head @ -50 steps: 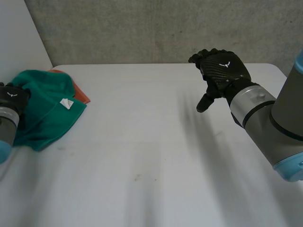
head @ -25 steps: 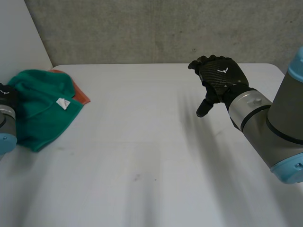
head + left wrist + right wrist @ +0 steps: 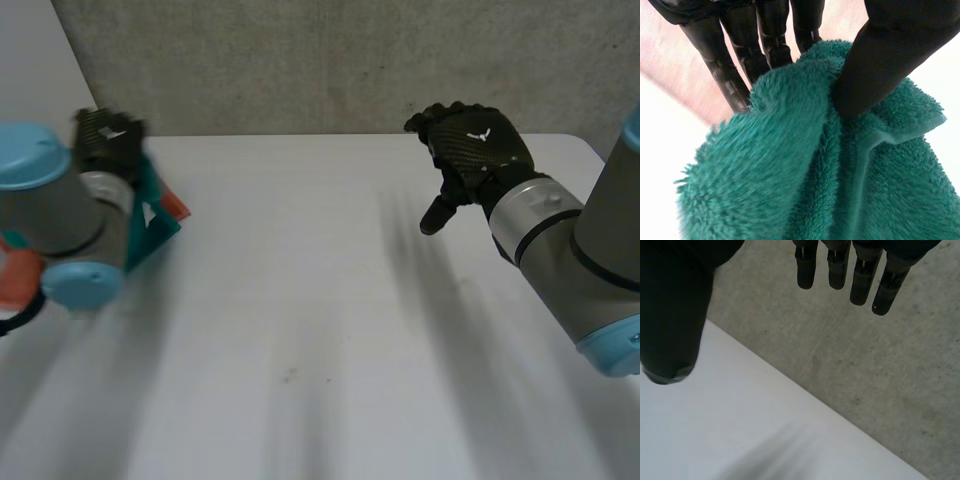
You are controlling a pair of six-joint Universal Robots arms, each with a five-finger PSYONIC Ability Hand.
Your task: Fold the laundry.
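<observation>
On my feed: plain teal-green towel (image 3: 790, 170) at my black left hand (image 3: 890, 45)'s fingertips, orange cloth (image 3: 176, 207) beside it, white table (image 3: 320, 330) beneath.

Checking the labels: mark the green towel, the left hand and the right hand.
green towel (image 3: 840, 175), left wrist view, its fluffy middle.
left hand (image 3: 108, 140), head view, back of hand.
right hand (image 3: 475, 145), head view, back of hand.

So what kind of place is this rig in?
Probably a robotics lab test bench: plain white table, raw concrete wall behind it, and a green towel pinched in the left hand.
</observation>
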